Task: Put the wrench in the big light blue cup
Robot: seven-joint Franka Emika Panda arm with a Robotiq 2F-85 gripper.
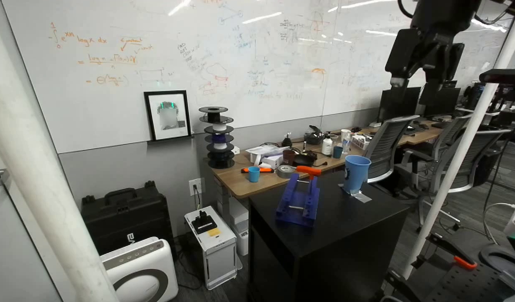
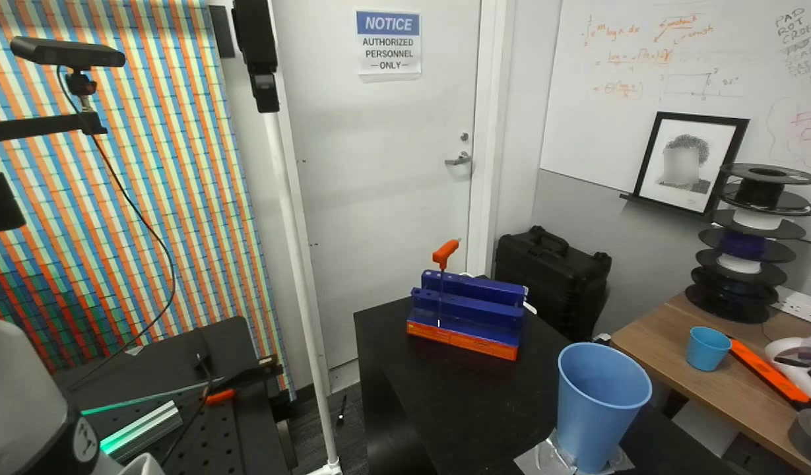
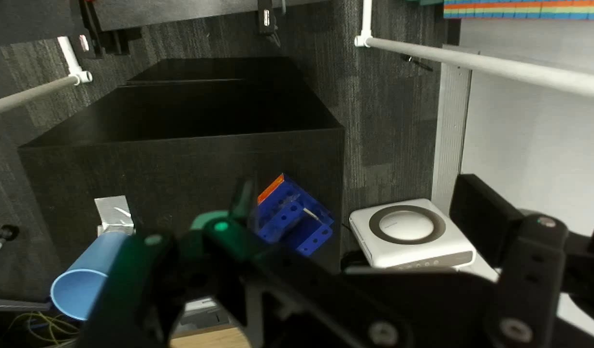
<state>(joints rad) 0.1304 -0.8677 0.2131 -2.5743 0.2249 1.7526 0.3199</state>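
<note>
Wrench [image 2: 446, 253]: standing close to upright in the blue rack [image 2: 468, 300], near the middle of an exterior view; how deep it sits is unclear.
Gripper [image 1: 412, 93]: upper right of an exterior view, raised well apart from the wrench.
Fingers [image 3: 485, 217]: spread wide, nothing between them.
Step in hand: probably reaching for the wrench.
Orange handle [image 1: 308, 170]: the part to take. Better to move over it first, turn the fingers to straddle its narrow way, then come straight down; I cannot pick it out in the wrist view, so line up by both exterior views.
Lift from the blue rack: a slanted pull could drag it along, so go straight up until the lower end is free.
Light blue cup [image 2: 600, 396]: upright, lower right of an exterior view, silver tape [image 2: 544, 458] at its base; bring the wrench in from above.
</note>
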